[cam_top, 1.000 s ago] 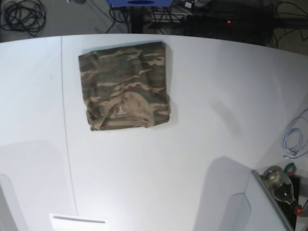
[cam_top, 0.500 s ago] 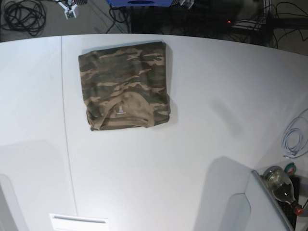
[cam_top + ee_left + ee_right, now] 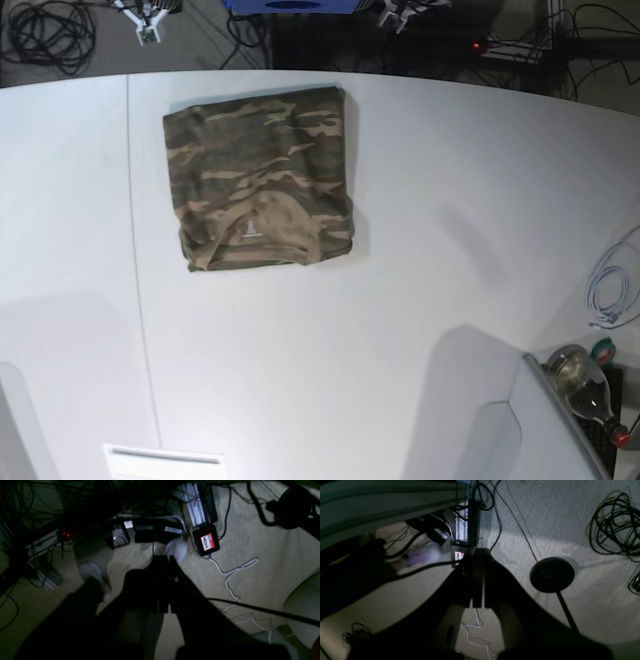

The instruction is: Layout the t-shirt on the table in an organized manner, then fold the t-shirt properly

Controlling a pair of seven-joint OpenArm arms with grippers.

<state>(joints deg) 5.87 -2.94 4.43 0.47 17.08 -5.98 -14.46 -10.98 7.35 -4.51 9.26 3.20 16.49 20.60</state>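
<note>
The t-shirt [image 3: 260, 180] is lying folded into a neat rectangle in the upper left of the table [image 3: 420, 260], looking finished. Both arms are hanging beyond the far edge at the frame's top, the left gripper [image 3: 165, 562] and right gripper [image 3: 477, 555] pinched together on nothing, likely to keep clear

The t-shirt [image 3: 258, 178] is soft matt cloth (slightly rumpled); the table [image 3: 420, 250] looks smooth, faintly glossy.

The t-shirt [image 3: 260, 180] lies folded on the table [image 3: 420, 270], seemingly just right of its seam [image 3: 137, 270].
</note>
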